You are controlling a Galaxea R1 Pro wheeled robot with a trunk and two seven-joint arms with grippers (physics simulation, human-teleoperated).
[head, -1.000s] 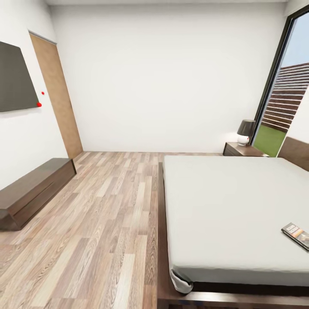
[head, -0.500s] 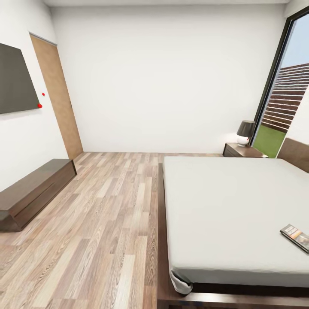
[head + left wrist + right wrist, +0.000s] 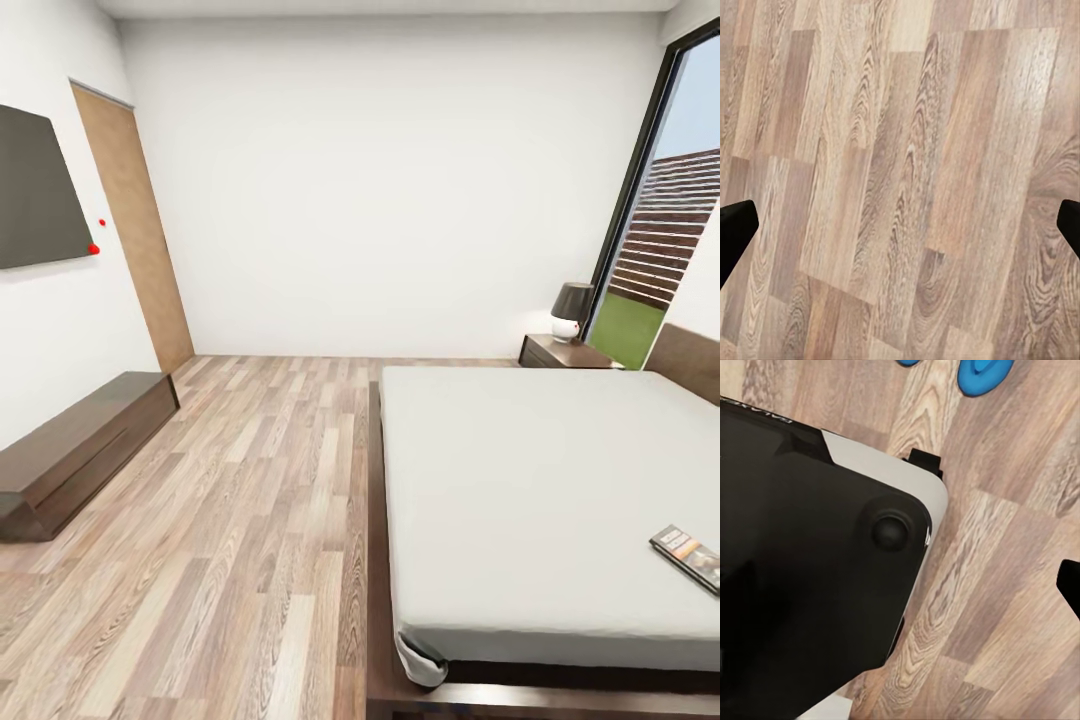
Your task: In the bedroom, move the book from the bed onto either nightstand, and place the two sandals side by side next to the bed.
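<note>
Approach phase: the small dark paperback book [image 3: 690, 556] lies at 4 o'clock on the grey-mattressed dark wooden bed [image 3: 520, 480]; the left pincer [image 3: 900, 225] hangs wide open and empty over the wood-plank floor [image 3: 240, 480], the right pincer's state cannot be told, so the base should close in before reaching.

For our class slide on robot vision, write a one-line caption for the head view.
Small dark paperback book lying near the edge of the grey-mattressed dark wooden bed, low dark-brown nightstand beyond.
</note>
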